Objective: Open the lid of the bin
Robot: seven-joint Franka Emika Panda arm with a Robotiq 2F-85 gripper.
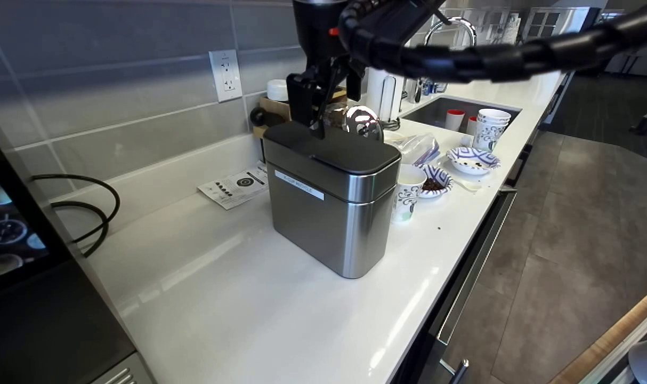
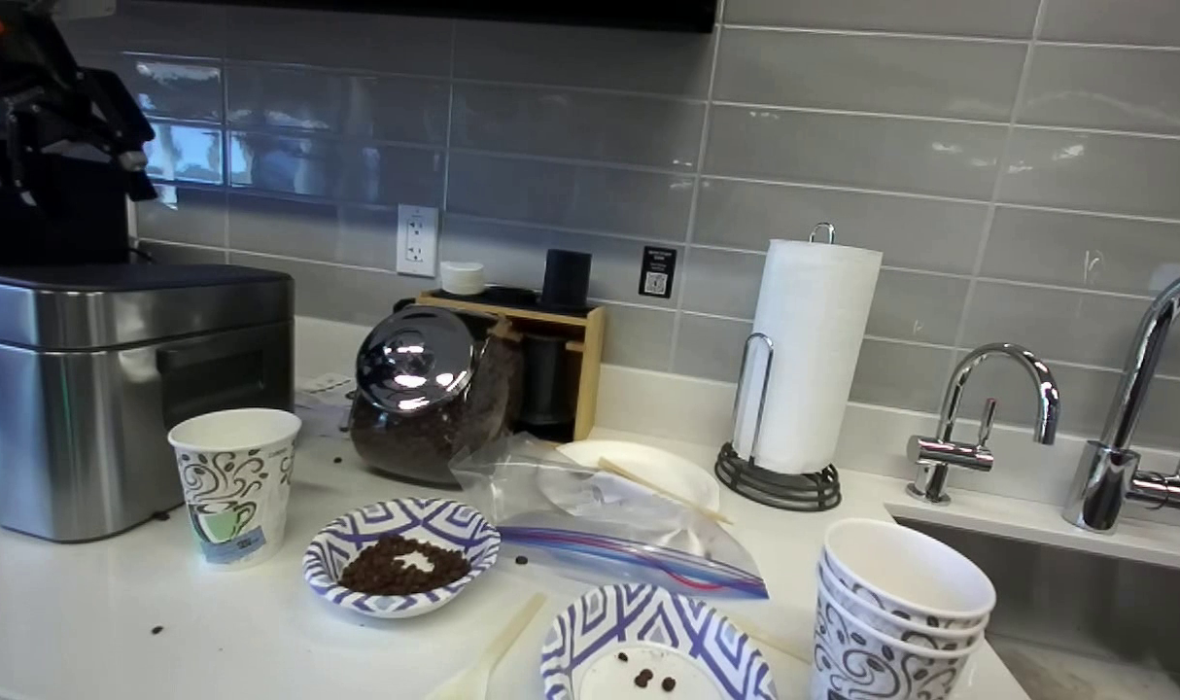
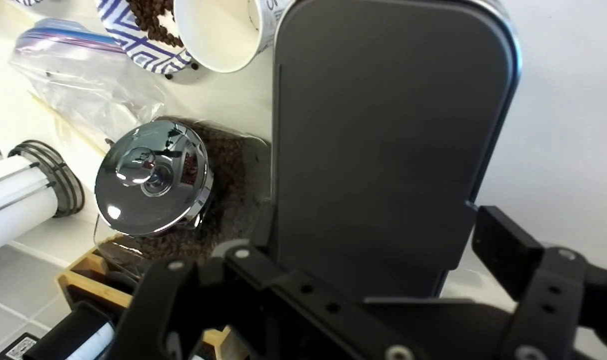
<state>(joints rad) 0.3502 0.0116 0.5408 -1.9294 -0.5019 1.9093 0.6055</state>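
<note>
Bean jar [image 3: 183,172]: left of the bin [image 1: 323,224] in the wrist view, just beside it; keep a lowered finger clear of the glass.
Paper cup [image 3: 221,32]: stands near the bin and looks easily tipped; lift rather than sweep.
Lid [image 3: 378,115]: lies flat and closed on the bin; the step in hand seems to be reaching its edge.
Gripper [image 3: 378,230]: spread, grasping nothing, above the lid and not touching it; square it up before lowering.
Stepped edge [image 3: 456,242]: right side of the lid; probably the best purchase, raised gently so the bin stays put.
</note>
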